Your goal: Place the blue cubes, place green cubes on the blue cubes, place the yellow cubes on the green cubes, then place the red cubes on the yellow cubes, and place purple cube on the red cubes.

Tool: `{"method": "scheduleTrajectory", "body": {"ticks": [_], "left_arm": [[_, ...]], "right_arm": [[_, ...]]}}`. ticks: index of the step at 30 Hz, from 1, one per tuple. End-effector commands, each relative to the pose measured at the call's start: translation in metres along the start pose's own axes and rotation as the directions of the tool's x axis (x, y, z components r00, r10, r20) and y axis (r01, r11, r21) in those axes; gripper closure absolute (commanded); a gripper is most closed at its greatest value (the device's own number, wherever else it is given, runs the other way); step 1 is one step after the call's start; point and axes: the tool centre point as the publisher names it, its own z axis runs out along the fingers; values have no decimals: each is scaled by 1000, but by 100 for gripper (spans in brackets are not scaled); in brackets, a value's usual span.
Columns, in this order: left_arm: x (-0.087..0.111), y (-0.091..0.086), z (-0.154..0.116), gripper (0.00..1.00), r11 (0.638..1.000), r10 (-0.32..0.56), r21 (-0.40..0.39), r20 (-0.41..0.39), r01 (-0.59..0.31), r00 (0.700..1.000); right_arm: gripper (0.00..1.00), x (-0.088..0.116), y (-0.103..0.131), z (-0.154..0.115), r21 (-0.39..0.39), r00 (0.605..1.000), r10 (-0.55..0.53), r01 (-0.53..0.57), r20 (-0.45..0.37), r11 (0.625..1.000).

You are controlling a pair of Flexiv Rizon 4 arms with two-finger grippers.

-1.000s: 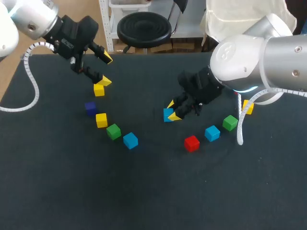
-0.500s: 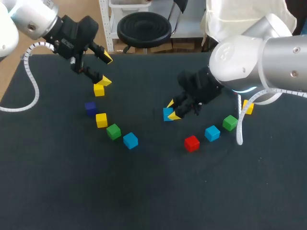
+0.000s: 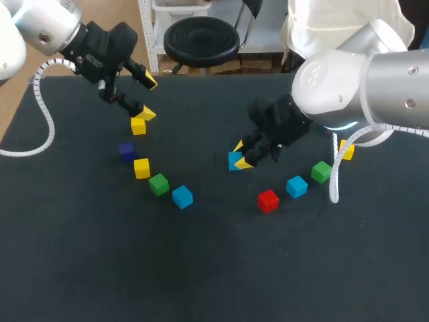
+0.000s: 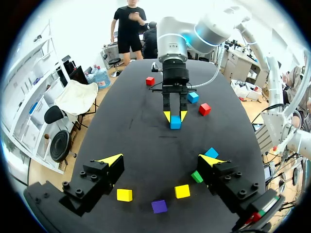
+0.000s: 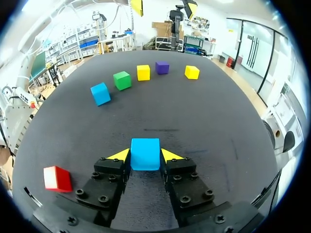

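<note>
Gripped blue cube [image 5: 145, 153] from two sides with right gripper [image 5: 145, 156]. Held left gripper [image 3: 149, 98] spread wide, well apart from blue cube. Noted red cube [image 3: 267, 200] near blue cube.

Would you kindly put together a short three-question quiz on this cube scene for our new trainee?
1. True or false: the right gripper is shut on a blue cube.
2. Which cube lies nearest the purple cube? A. a yellow cube; B. a red cube; C. a green cube.
3. Fill in the blank: the left gripper hangs above the table with its fingers ____ and nothing between them.

Key: 1. True. 2. A. 3. open.
</note>
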Motion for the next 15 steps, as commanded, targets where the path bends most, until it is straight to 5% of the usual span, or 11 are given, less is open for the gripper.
{"method": "scheduleTrajectory", "body": {"ticks": [1, 15], "left_arm": [[-1, 0, 0, 0, 1000, -2, 0, -4, 2, 1000], [-1, 0, 0, 0, 1000, -2, 0, -4, 2, 1000]], "right_arm": [[100, 0, -2, -1, 2, 1000, -1, 1, 2, 1000], [100, 1, -2, 2, -5, 1000, 7, -7, 5, 1000]]}}
